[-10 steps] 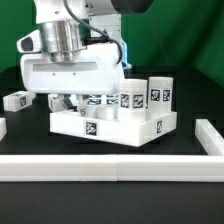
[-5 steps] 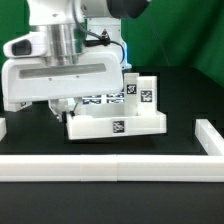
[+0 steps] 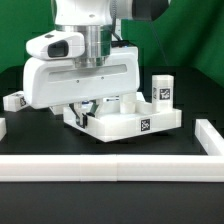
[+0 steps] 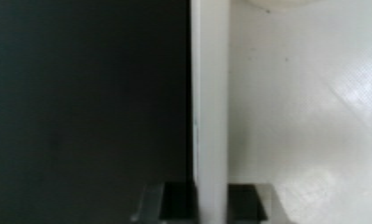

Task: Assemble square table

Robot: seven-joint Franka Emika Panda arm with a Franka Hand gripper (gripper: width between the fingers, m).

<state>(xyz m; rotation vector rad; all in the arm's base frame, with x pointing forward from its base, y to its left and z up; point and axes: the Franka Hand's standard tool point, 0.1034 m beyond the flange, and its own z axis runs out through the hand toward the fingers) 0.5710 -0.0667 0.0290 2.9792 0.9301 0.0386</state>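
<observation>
Exterior camera: low, close, behind white bar (image 3: 110,165), facing arm (image 3: 85,70) at 12 o'clock. Wrist camera: tight, sighting down gripper (image 4: 209,200) onto table top (image 4: 307,120) rim. Shared: that rim.

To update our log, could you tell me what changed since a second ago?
The pincer, clamped on the rim of the square top, dragged it toward the exterior view's right and turned it corner-forward. The separate leg and the long white bar stayed put.

square table top (image 3: 115,126): white plastic, smooth, faint sheen
leg (image 3: 161,90): white plastic, matt
counter (image 3: 40,140): black, matt
robot housing (image 3: 80,82): glossy white plastic
</observation>
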